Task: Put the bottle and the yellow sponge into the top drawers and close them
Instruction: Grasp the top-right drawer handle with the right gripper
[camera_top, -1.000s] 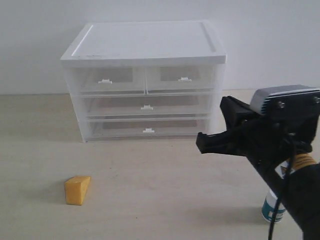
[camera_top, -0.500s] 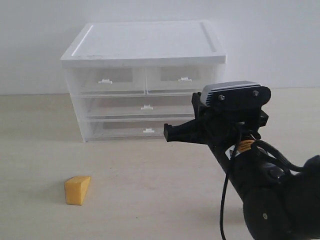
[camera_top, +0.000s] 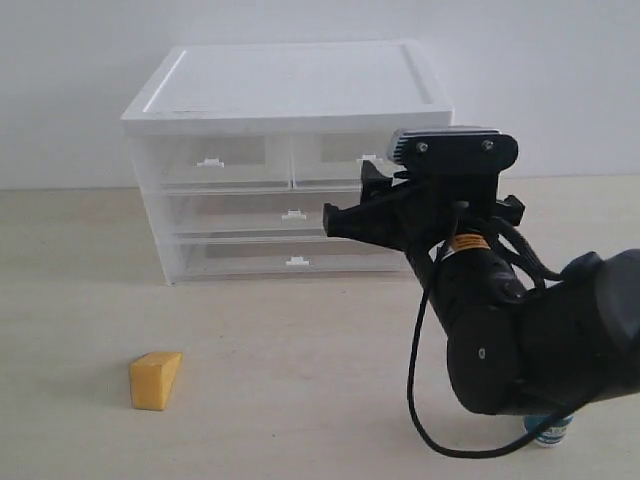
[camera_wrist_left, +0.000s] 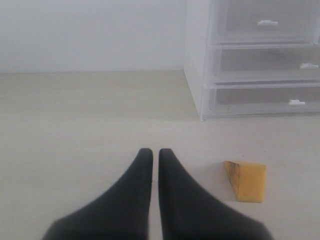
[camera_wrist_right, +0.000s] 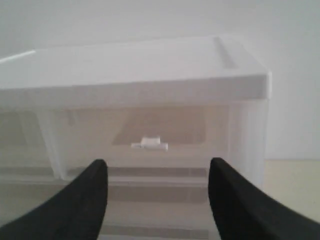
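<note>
Right arm (camera_top: 500, 340): swung up and across from the low right corner of the exterior view over the last second; still moving in front of the cabinet (camera_top: 290, 85), covering part of its right side
Right gripper (camera_wrist_right: 159, 169): popped wide from tight shut a moment ago; fingers spread, nothing between them; pointed straight at the right top drawer (camera_wrist_right: 150, 125), one finger to each side of its white handle (camera_wrist_right: 149, 144), not touching it
Yellow sponge (camera_top: 155, 380): lying on the table (camera_top: 300, 330), out in front of the cabinet's left end, well apart from it; not budged since a second ago
Left gripper (camera_wrist_left: 154, 155): pinched together, empty; well above the table, some way off from the sponge
Bottle (camera_top: 548, 430): on the table at the near right, only its bottom peeking out under the right arm; well apart from the cabinet
Top drawers (camera_top: 215, 160): both pushed in, side by side under the white top; left one in plain sight, right one partly hidden behind the gripper in the exterior view
Lower drawers (camera_top: 290, 215): two, full width, both pushed in
</note>
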